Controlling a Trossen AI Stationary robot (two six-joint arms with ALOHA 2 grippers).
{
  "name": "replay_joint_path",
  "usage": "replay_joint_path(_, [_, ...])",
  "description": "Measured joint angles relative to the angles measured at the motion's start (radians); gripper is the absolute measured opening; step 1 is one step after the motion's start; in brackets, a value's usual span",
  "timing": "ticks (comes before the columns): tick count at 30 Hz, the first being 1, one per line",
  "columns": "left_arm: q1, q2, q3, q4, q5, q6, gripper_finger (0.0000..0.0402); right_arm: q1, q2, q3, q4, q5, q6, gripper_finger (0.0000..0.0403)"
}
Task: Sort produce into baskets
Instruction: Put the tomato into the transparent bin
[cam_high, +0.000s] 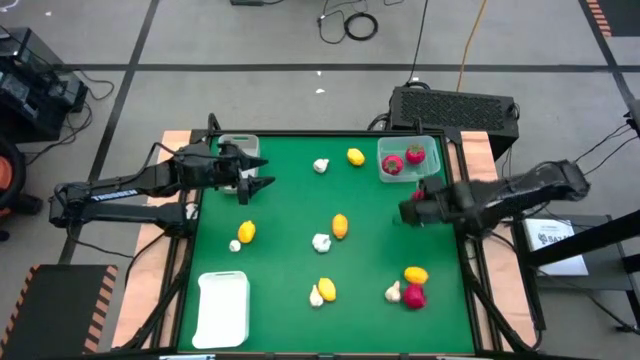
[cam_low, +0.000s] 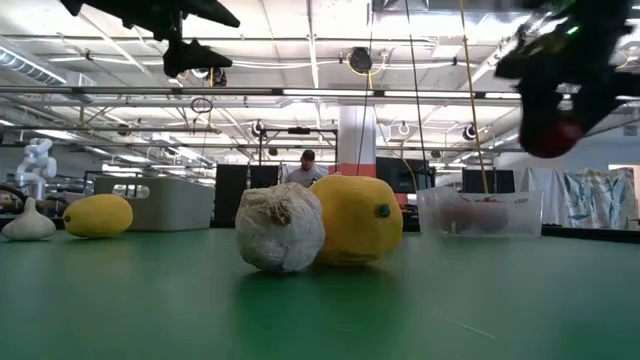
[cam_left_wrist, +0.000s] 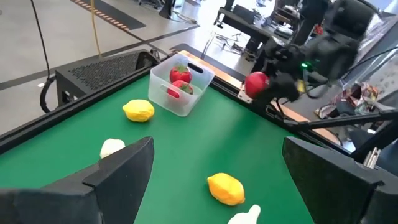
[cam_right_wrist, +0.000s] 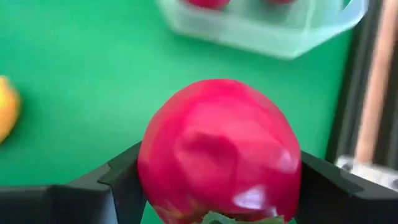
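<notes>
Claw, right: my right gripper is pinching a red fruit between both fingers, green top facing my wrist; it hangs off the mat just beside the clear square basket.
Claw, left: my left gripper is spread wide with nothing between the fingers, raised over the mat next to the grey-white basket, well apart from the clear basket.
Nearest produce: a garlic bulb touching a yellow fruit at mid-mat, well short of the clear basket.
Mat near edge: a yellow fruit and a second red fruit sit touching, with a garlic bulb against them; another yellow-and-garlic pair lies farther from the clear basket.
White tray: flat at the mat corner diagonally opposite the clear basket.
Beside the tray: a yellow fruit with a small garlic bulb close to it.
Clear basket: holds two red fruits.
Beside the clear basket: a yellow fruit near it, a garlic bulb a bit beyond.
Room behind: a person far past the table.
</notes>
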Motion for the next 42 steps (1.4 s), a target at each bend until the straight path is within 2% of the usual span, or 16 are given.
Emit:
replay_joint_path(6, [0.000,0.000,0.000,0.008,-0.014,-0.054,0.0361,-0.321,0.004,0.000,0.181,0.002,-0.284,0.0293])
replay_joint_path(10, [0.000,0.000,0.000,0.011,-0.014,-0.088,0.0361,-0.532,0.015,0.000,0.202,-0.069,-0.436,0.0293])
replay_joint_path(15, [0.000,0.000,0.000,0.010,-0.014,-0.105,0.0361,-0.695,0.063,0.000,0.273,-0.151,-0.621,0.0293])
replay_joint_path(23, [0.000,0.000,0.000,0.009,-0.044,-0.105,0.0361,-0.811,0.210,0.000,0.331,-0.156,-0.740,0.0293])
replay_joint_path(31, [0.000,0.000,0.000,-0.006,-0.054,-0.106,0.0361,-0.828,0.315,0.000,0.431,-0.173,-0.799,0.0294])
replay_joint_path(42, [0.000,0.000,0.000,-0.006,-0.055,-0.106,0.0361,-0.885,0.331,0.000,0.439,-0.181,-0.870,0.0356])
